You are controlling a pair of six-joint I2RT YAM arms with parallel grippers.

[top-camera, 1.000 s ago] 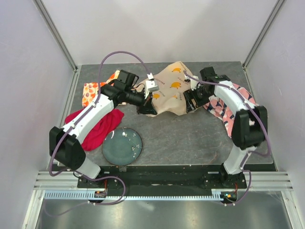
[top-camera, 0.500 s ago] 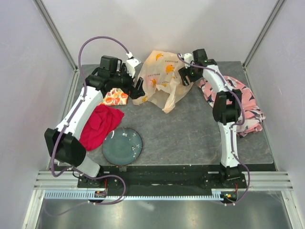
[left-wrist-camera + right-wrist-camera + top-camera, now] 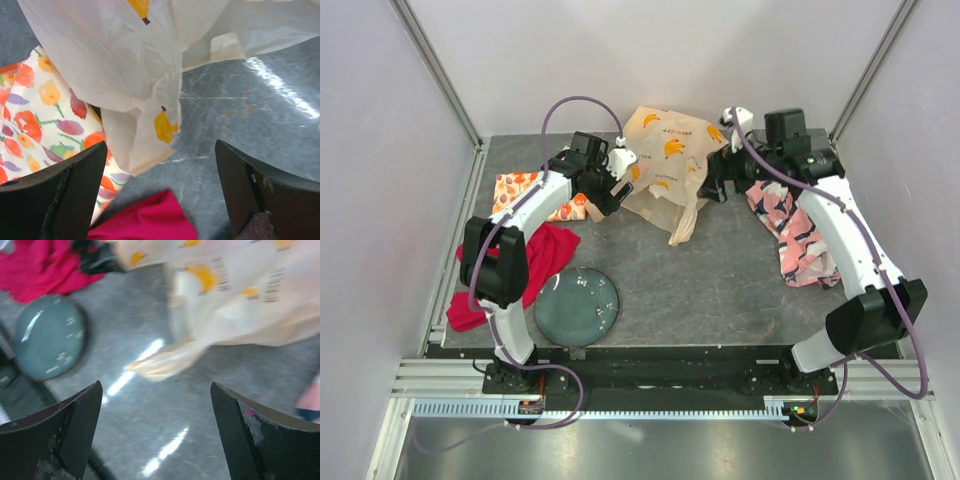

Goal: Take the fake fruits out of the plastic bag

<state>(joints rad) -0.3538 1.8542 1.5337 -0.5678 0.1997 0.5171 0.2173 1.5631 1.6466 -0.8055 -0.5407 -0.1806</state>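
Cream banana-print plastic bag [image 3: 665, 160], lettering unreadable

Plastic bag [image 3: 665, 150] lies crumpled at 12 o'clock on the table [image 3: 720, 290], banana print up, with a loose tail trailing toward 6. Left gripper [image 3: 607, 195] stands at the bag's 9 o'clock edge, right gripper [image 3: 717, 185] at its 3 o'clock edge (contact with the film cannot be judged from above). Dark round plate [image 3: 577, 307] sits at 7 o'clock, red cloth [image 3: 535, 262] just beside it.
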